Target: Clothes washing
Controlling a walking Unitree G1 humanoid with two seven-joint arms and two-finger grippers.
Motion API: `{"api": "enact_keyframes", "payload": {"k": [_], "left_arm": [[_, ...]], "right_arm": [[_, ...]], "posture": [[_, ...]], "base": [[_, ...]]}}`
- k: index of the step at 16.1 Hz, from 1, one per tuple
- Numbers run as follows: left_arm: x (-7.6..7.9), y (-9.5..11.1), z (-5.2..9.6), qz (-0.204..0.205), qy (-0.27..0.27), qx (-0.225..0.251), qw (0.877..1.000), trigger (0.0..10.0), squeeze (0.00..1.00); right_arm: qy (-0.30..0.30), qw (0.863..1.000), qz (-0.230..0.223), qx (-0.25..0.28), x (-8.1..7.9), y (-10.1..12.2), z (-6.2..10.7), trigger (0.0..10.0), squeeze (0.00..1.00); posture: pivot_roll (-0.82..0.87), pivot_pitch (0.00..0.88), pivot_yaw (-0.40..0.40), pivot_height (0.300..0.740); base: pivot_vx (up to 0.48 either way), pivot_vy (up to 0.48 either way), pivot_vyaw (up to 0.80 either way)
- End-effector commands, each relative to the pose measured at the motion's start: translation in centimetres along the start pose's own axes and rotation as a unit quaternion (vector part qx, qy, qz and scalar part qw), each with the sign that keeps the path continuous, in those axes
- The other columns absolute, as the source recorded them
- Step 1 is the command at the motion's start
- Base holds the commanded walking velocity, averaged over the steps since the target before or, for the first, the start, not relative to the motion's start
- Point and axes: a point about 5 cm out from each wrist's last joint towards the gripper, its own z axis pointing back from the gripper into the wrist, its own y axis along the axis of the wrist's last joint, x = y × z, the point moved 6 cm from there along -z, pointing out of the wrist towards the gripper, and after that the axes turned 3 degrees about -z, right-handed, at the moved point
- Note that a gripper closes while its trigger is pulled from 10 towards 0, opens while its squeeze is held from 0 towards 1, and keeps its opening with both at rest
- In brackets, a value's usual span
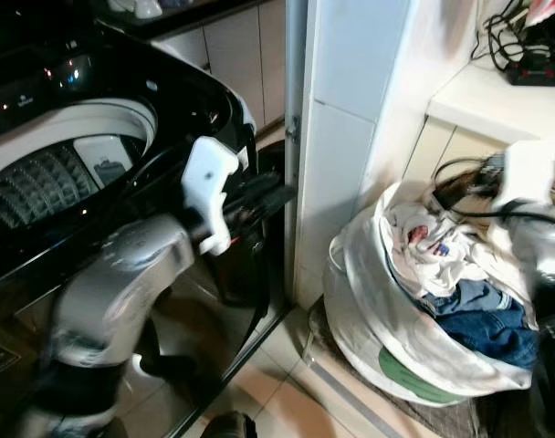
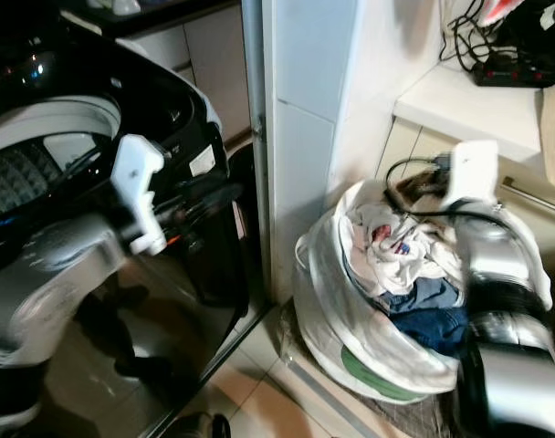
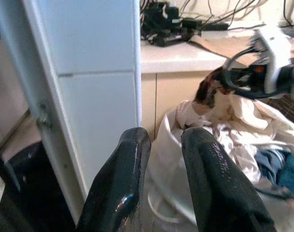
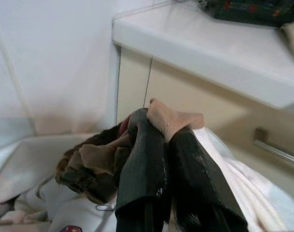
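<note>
A white laundry bag (image 1: 369, 310) stands on the floor by the wall, stuffed with white and blue clothes (image 1: 446, 251). My right gripper (image 4: 161, 130) is at the top of the pile, shut on a brown and tan garment (image 4: 91, 162) that bunches around its fingertips. The same gripper (image 1: 455, 187) hangs just above the bag's far rim. To the left is a black top-loading washing machine (image 1: 95, 228) with its drum (image 1: 49, 178) open. In front of the washer's right corner, my left gripper (image 1: 268, 196) is held in the air, its fingers (image 3: 132, 159) slightly apart and open with nothing between them.
A white pillar (image 1: 350, 119) separates the washer from the bag. Behind the bag is a low cabinet with a white counter (image 1: 487, 100) carrying a power strip and cables (image 1: 533, 55). The floor is tiled (image 1: 277, 383).
</note>
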Motion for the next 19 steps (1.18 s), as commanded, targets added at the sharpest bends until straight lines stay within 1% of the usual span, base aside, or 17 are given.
{"api": "enact_keyframes", "payload": {"k": [1, 2, 3, 4, 6, 7, 8, 9, 10, 11, 12, 13, 14, 15, 17, 18, 19], "left_arm": [[-0.1, 0.4, -0.6, -0.014, 0.001, 0.011, 1.0, 10.0, 0.0], [-0.3, 1.2, -1.6, -0.021, 0.003, 0.033, 0.999, 10.0, 0.0], [-0.5, 2.1, -2.5, -0.026, 0.008, 0.059, 0.998, 10.0, 0.0], [-0.6, 2.8, -3.0, -0.03, 0.015, 0.076, 0.997, 10.0, 0.0], [-0.9, 3.4, -3.5, -0.033, 0.027, 0.088, 0.995, 10.0, 0.0], [-1.1, 3.8, -3.8, -0.033, 0.036, 0.098, 0.994, 10.0, 0.0], [-1.4, 4.6, -4.0, -0.028, 0.049, 0.115, 0.992, 10.0, 0.0], [-1.6, 5.0, -4.0, -0.021, 0.055, 0.128, 0.99, 10.0, 0.0], [-1.9, 5.7, -4.0, -0.017, 0.064, 0.146, 0.987, 10.0, 0.0], [-2.2, 6.5, -3.9, 0.002, 0.068, 0.167, 0.984, 10.0, 0.0], [-1.8, 7.7, -3.9, 0.043, 0.051, 0.201, 0.977, 10.0, 0.0], [-0.9, 8.5, -4.1, 0.064, 0.026, 0.223, 0.972, 10.0, 0.0], [-0.2, 8.8, -4.2, 0.064, 0.008, 0.229, 0.971, 10.0, 0.0], [0.0, 8.9, -4.3, 0.059, 0.007, 0.232, 0.971, 10.0, 0.0], [0.7, 8.9, -4.8, 0.073, -0.005, 0.24, 0.968, 10.0, 0.0], [1.6, 8.7, -5.1, 0.096, -0.031, 0.239, 0.966, 10.0, 0.0], [2.8, 8.6, -5.1, 0.137, -0.074, 0.243, 0.957, 10.0, 0.0]], "right_arm": [[0.013, 1.0, -0.003, 0.02, -0.1, 1.9, 0.6, 0.0, 0.0], [0.044, 0.997, -0.026, 0.064, -0.7, 5.3, 2.1, 0.0, 0.0], [0.097, 0.988, -0.064, 0.105, -2.1, 8.9, 4.1, 0.0, 0.0], [0.146, 0.978, -0.079, 0.125, -3.5, 11.2, 5.6, 0.0, 0.0], [0.208, 0.964, -0.082, 0.145, -5.6, 13.6, 7.2, 0.0, 0.0], [0.248, 0.948, -0.101, 0.174, -7.1, 16.1, 8.7, 0.0, 0.0], [0.289, 0.911, -0.171, 0.24, -7.9, 20.5, 10.7, 0.0, 0.0], [0.315, 0.878, -0.227, 0.279, -8.0, 23.4, 12.2, 0.0, 0.0], [0.334, 0.863, -0.244, 0.291, -8.2, 24.7, 13.0, 0.0, 0.0], [0.352, 0.857, -0.248, 0.285, -8.9, 24.9, 13.4, 0.0, 0.0], [0.373, 0.849, -0.26, 0.268, -9.9, 24.6, 13.3, 0.0, 0.0], [0.394, 0.839, -0.277, 0.252, -10.9, 24.4, 13.3, 0.0, 0.0], [0.409, 0.831, -0.29, 0.24, -11.7, 24.2, 13.5, 0.0, 0.0], [0.42, 0.826, -0.297, 0.23, -12.2, 24.1, 13.6, 0.0, 0.0], [0.444, 0.816, -0.309, 0.205, -13.9, 23.8, 14.0, 0.0, 0.0], [0.454, 0.812, -0.312, 0.195, -14.6, 23.5, 14.1, 0.0, 0.0], [0.462, 0.809, -0.312, 0.186, -15.1, 23.3, 14.2, 0.0, 0.0]], "posture": [[-0.08, 0.0, 0.07, 0.74], [-0.12, 0.0, 0.08, 0.74], [-0.13, 0.0, 0.084, 0.74], [-0.15, 0.0, 0.092, 0.74], [-0.16, 0.0, 0.097, 0.74], [-0.16, 0.0, 0.095, 0.74], [-0.16, 0.0, 0.093, 0.74], [-0.16, 0.0, 0.088, 0.74], [-0.16, 0.0, 0.083, 0.74], [-0.15, 0.0, 0.078, 0.74], [-0.15, 0.0, 0.069, 0.74], [-0.15, 0.0, 0.055, 0.74], [-0.15, 0.0, 0.047, 0.74], [-0.15, 0.0, 0.047, 0.74], [-0.15, 0.0, 0.034, 0.74], [-0.15, 0.0, 0.027, 0.74], [-0.15, 0.0, 0.026, 0.74]], "base": [[0.0, 0.0, 0.0], [0.0, 0.0, 0.0], [0.0, 0.0, 0.0], [0.0, 0.0, 0.0], [0.0, 0.0, 0.0], [0.0, 0.0, 0.0], [0.0, 0.0, 0.0], [0.0, 0.0, 0.0], [0.0, 0.0, 0.0], [0.0, 0.0, 0.0], [0.0, 0.0, 0.0], [0.0, 0.0, 0.0], [0.0, 0.0, 0.0], [0.0, 0.0, 0.0], [0.0, 0.0, 0.0], [0.0, 0.0, 0.0], [0.0, 0.0, 0.0]]}}
